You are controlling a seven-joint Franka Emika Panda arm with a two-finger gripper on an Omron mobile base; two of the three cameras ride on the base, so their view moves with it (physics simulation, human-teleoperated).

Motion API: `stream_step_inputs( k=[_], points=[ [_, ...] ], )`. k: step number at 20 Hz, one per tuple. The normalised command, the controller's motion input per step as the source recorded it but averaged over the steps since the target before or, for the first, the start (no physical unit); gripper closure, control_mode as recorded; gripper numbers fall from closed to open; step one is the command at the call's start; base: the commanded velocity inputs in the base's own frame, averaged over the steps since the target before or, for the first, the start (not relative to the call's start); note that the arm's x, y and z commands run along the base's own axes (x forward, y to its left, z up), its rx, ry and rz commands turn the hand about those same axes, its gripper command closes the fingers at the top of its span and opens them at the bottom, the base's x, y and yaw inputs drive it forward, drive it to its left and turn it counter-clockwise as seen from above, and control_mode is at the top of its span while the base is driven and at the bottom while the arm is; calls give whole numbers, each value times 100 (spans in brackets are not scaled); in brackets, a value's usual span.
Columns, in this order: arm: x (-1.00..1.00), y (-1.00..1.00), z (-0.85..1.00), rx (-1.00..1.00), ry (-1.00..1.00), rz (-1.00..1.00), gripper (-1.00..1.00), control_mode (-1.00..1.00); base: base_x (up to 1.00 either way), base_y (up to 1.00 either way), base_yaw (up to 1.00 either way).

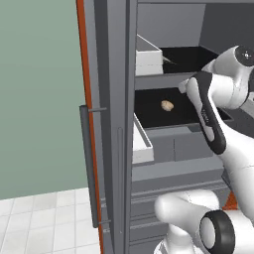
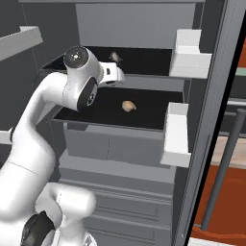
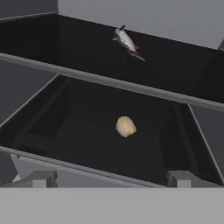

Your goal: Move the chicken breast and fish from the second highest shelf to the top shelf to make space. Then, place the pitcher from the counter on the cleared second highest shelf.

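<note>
An open fridge stands ahead, its grey interior holding two flat black shelves with grey front edges. To the left of the fridge rise a pale green wall [image 1: 34, 94] and a white tiled floor [image 1: 44, 223]. White door bins [image 2: 190, 57] hang on the open door to the right of the shelves.

The fish [image 3: 127, 42] lies on the top shelf [image 3: 65, 46], near the back wall. The chicken breast [image 3: 125, 126] sits alone near the middle of the second highest shelf [image 3: 78, 144], directly below and in front of the fish.

The gripper [image 3: 111, 178] hovers just outside the front edge of the second highest shelf, its jaws spread wide and holding nothing. Its fingertips [image 3: 41, 178] are grey blurs at the frame's bottom. In the left base view the arm covers the right part of both shelves, and the fish is only a thin sliver there.
</note>
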Motion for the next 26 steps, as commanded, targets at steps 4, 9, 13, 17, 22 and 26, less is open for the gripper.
stream_step_inputs(
  k=[4,9,13,17,22,26],
  points=[
    [-92,0,-53,-4,0,0,-100,-100,0,0,0],
    [-42,0,-45,-1,6,-4,-100,-100,0,0,0],
    [-3,-2,-23,0,15,-6,-100,-100,0,0,0],
    [16,-9,-8,1,9,-3,-100,-100,0,0,0],
    [26,-25,-1,6,3,0,-100,-100,0,0,0],
    [34,-24,-12,9,0,0,-100,-100,0,0,0]
  ],
)
